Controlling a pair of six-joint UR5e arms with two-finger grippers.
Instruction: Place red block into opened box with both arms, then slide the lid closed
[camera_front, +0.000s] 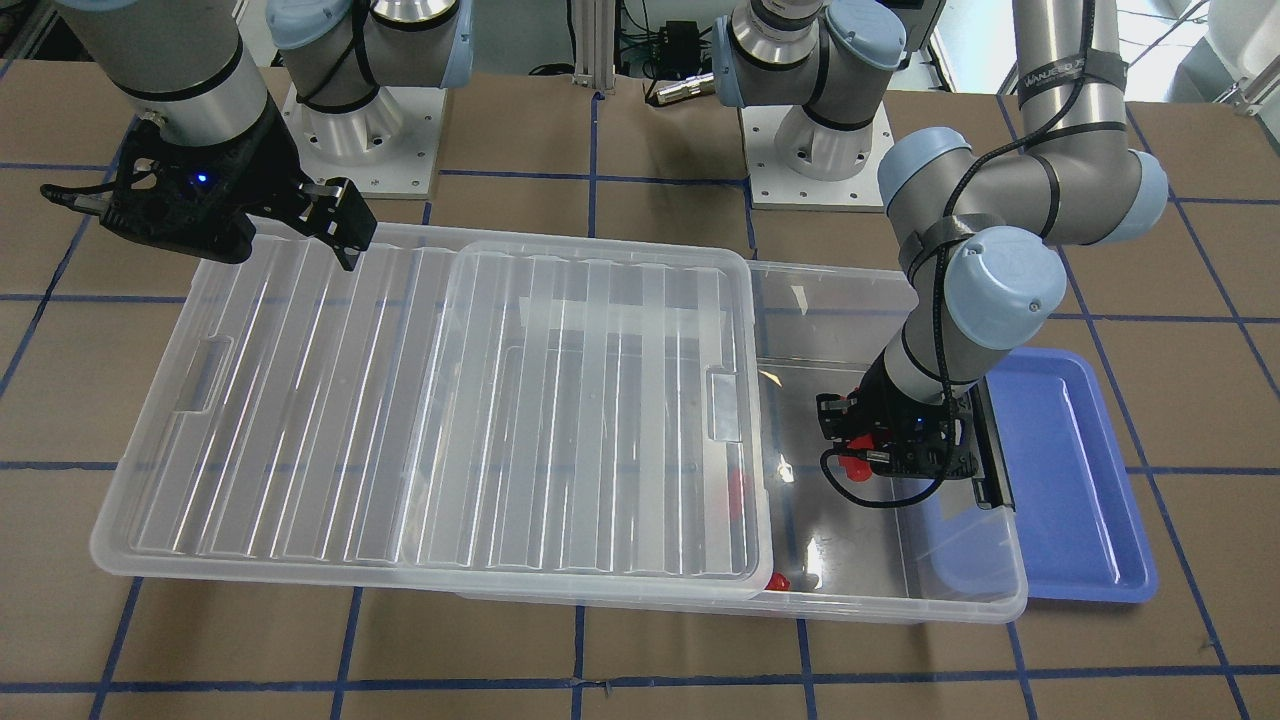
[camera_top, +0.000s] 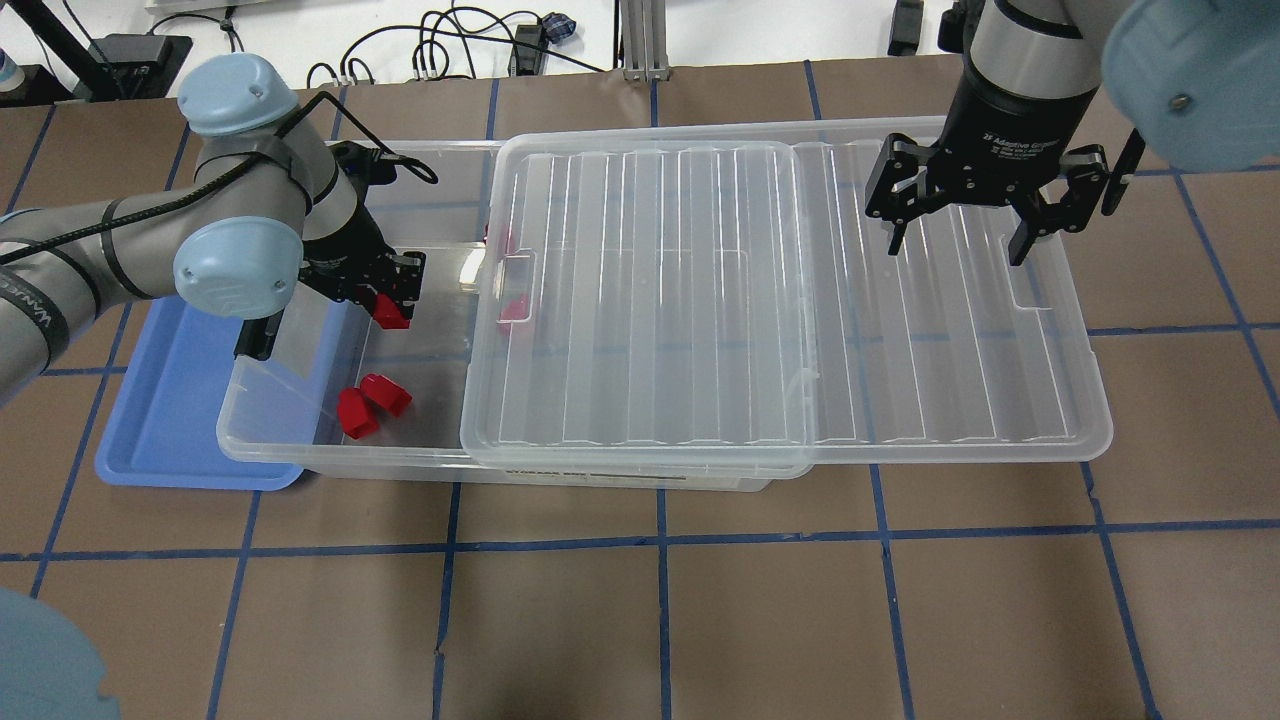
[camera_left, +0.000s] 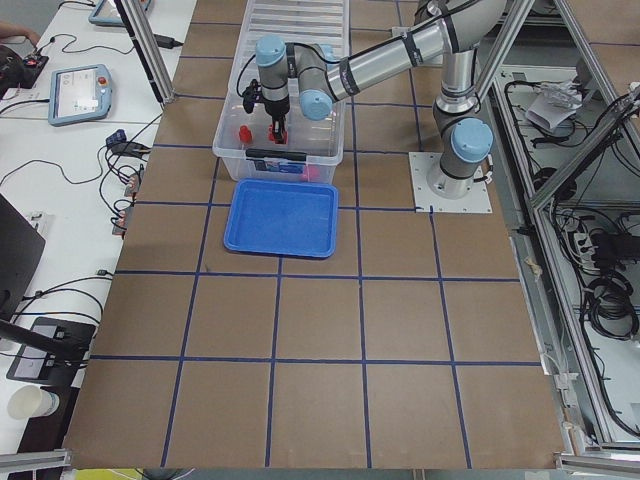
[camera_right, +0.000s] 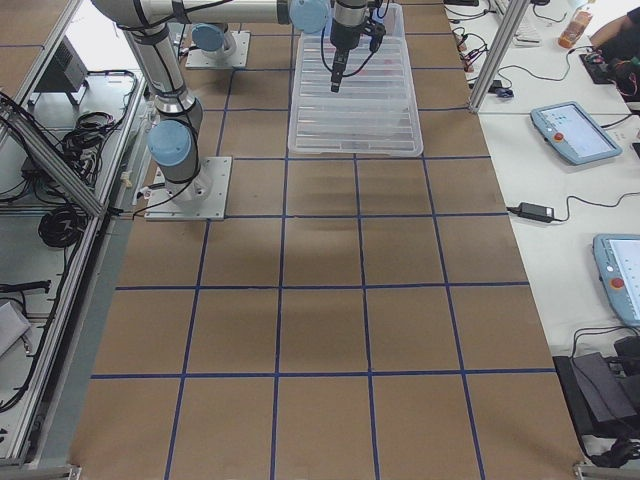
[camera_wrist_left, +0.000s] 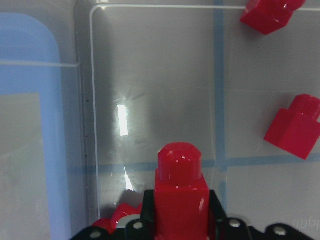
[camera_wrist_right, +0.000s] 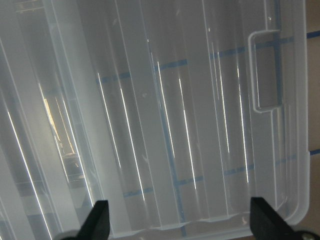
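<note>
My left gripper (camera_top: 388, 298) is shut on a red block (camera_wrist_left: 180, 185), stub pointing forward, low inside the uncovered end of the clear box (camera_top: 340, 455). Seen from the front, this gripper (camera_front: 882, 452) hangs just inside the box's end wall. Two more red blocks (camera_top: 372, 405) lie on the box floor near its back wall. Others show faintly under the lid's edge. The ribbed clear lid (camera_top: 780, 300) covers most of the box and overhangs its far end. My right gripper (camera_top: 965, 235) hovers open above the lid (camera_wrist_right: 175, 125), near its handle recess (camera_wrist_right: 265, 70).
A blue tray (camera_top: 170, 400) lies on the table against the box's open end. Both arm bases (camera_front: 360, 130) stand behind the box. Brown table with blue tape lines (camera_top: 660, 600) stretches out in front.
</note>
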